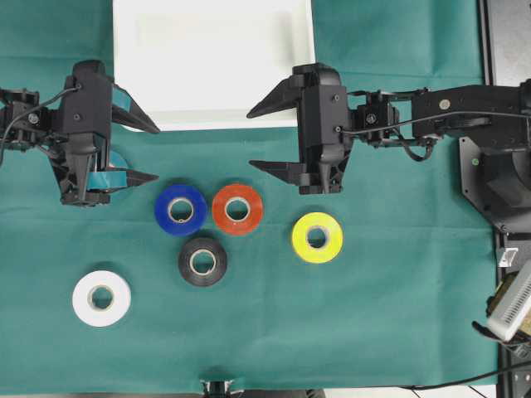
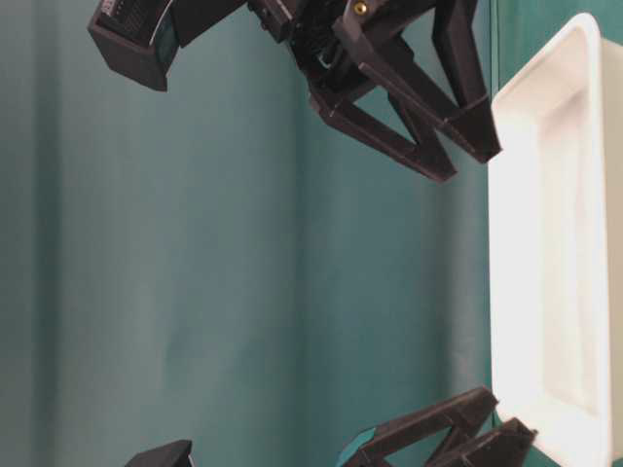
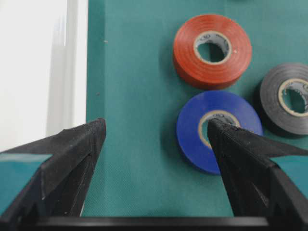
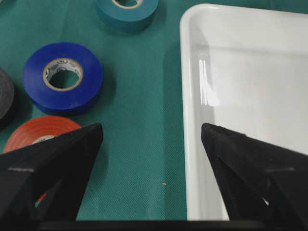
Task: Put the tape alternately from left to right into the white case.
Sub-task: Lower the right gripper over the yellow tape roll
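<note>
Tape rolls are lying flat on the green-covered worktop [image 1: 390,315] — blue roll [image 1: 181,209], orange-red roll [image 1: 237,208], black roll [image 1: 202,261], yellow roll [image 1: 317,237] and white roll [image 1: 101,298], with the teal roll [image 1: 114,172] sitting partly hidden beneath the left gripper [image 1: 148,152]. Blue and orange-red are lying just beside each other, black just below them; yellow and white are sitting well apart. The white case [image 1: 214,114] is standing at the far edge, holding no roll. Both the left gripper and the right gripper [image 1: 267,137] are hovering with jaws spread wide, gripping nothing.
</note>
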Motion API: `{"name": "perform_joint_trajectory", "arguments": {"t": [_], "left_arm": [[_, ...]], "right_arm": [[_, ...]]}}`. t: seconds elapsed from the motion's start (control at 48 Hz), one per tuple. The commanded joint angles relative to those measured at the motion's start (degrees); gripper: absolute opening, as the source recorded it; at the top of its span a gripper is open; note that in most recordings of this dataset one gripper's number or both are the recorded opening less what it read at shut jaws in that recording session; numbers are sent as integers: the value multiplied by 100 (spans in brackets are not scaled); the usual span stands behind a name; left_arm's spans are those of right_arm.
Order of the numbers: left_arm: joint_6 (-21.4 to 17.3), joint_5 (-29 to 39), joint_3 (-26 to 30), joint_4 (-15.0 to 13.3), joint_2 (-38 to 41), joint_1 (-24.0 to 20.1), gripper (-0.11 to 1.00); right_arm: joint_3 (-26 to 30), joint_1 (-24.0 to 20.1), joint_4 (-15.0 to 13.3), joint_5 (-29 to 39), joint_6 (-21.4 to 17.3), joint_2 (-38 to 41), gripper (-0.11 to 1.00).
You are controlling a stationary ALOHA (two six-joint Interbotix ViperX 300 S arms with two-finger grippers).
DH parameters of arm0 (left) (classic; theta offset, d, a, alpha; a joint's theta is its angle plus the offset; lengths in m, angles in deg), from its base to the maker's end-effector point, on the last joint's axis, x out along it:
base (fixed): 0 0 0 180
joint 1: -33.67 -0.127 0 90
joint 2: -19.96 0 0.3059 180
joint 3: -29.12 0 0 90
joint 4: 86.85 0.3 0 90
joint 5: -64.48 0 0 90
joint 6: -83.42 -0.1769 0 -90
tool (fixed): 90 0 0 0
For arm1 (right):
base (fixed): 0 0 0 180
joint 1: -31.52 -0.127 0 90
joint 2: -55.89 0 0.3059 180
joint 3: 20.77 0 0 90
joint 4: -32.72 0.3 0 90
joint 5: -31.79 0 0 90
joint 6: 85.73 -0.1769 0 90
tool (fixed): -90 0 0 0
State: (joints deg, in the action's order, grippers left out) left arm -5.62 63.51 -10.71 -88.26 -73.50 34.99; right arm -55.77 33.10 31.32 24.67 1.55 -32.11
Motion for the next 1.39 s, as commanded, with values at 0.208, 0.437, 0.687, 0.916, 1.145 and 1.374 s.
{"name": "perform_joint_trajectory", "arguments": {"t": [0.208,0.437,0.687,0.916,1.145,1.374], "left_arm": [[0,35,53,-9,-158,-18,91],[0,35,0,-9,-158,-18,91],[0,35,0,-9,-158,-18,91],[0,26,0,-9,-158,-18,91],[0,35,0,-9,-158,-18,91],[0,35,0,-9,-158,-18,91]], "right_arm": [[18,9,-18,-26,0,-229,75],[-79,-70,-18,-26,0,-255,75],[-316,-352,-18,-18,0,-492,75],[-694,-747,-18,-26,-9,-817,75],[-1046,-1151,-9,-26,-18,-1283,75],[-1354,-1239,-9,-18,-18,-1608,75]]}}
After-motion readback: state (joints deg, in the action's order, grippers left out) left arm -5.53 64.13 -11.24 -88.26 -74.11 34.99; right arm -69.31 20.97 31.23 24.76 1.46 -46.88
